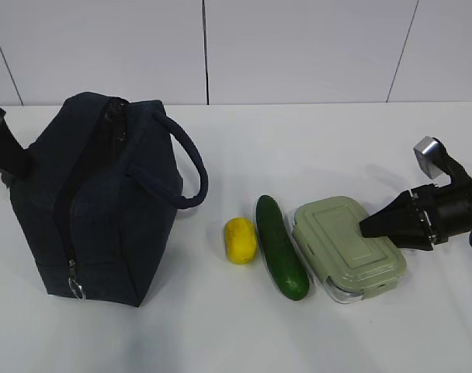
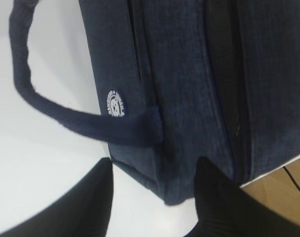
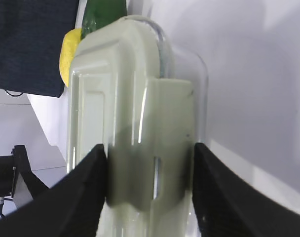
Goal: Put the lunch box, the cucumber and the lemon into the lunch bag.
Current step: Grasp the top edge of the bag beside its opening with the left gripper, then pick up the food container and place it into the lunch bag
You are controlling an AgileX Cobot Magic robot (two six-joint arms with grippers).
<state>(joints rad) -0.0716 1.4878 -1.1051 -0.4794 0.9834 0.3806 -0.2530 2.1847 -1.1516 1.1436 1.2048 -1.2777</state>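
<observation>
The navy lunch bag (image 1: pixel 104 202) stands at the left, zipper open, ring pull (image 1: pixel 76 289) low at the front. The lemon (image 1: pixel 240 239), the cucumber (image 1: pixel 281 247) and the sage-lidded lunch box (image 1: pixel 341 245) lie side by side to its right. My right gripper (image 1: pixel 364 227) is at the box's right end. In the right wrist view it (image 3: pixel 150 148) is closed on the box's edge, gripping it. My left gripper (image 2: pixel 154 165) is open at the bag's upper corner (image 2: pixel 179 187), by the white logo (image 2: pixel 116 102). In the exterior view it shows at the far left edge.
The left arm (image 1: pixel 3 148) shows at the far left edge behind the bag. The bag's handle (image 1: pixel 191 167) loops out toward the lemon. The white table (image 1: pixel 244 334) runs from the front edge to a white wall at the back.
</observation>
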